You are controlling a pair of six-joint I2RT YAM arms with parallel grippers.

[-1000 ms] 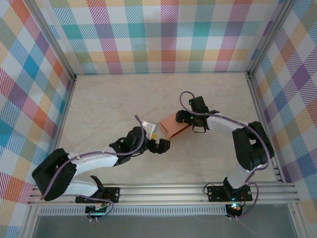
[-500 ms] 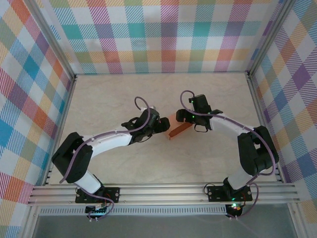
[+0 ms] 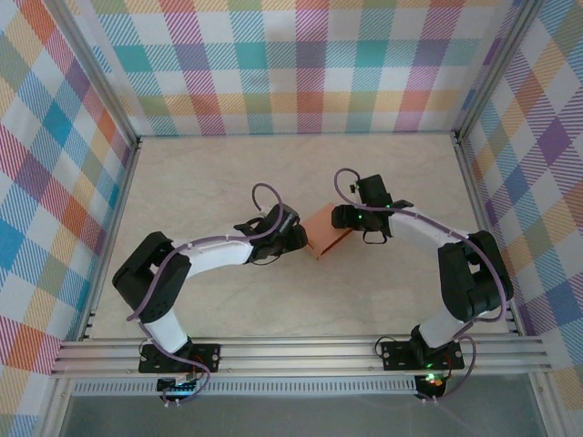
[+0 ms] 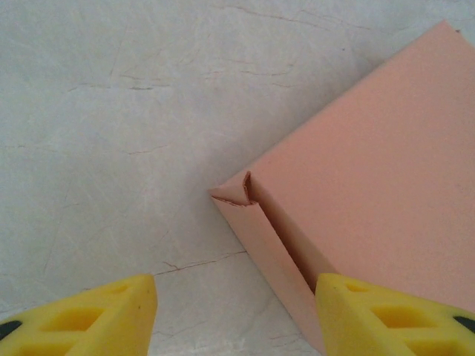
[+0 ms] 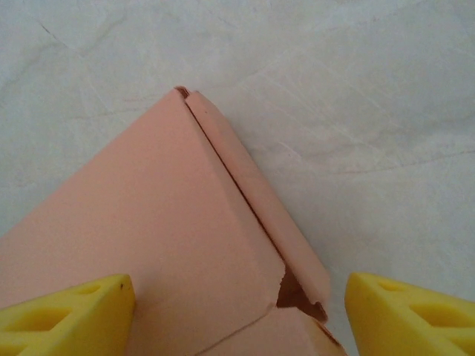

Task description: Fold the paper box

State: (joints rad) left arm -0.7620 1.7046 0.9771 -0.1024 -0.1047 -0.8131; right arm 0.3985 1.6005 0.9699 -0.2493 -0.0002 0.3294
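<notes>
Pale marbled desk point(image 3: 200, 182) inside plaid walls point(image 3: 301, 73), with a salmon paper box point(image 3: 326, 229) near its middle.
The folded box lies flat on the desk, between the two arms. The left jaws stand open astride its left corner. The right jaws stand open astride its opposite side. Neither pair grips it.

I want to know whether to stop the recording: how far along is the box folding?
Done: the paper box stands formed as a rectangular shape. In hand: the left gripper and right gripper, both open, straddle opposite sides. Remaining: one side flap gapes at its corner, probably needs pressing shut.
</notes>
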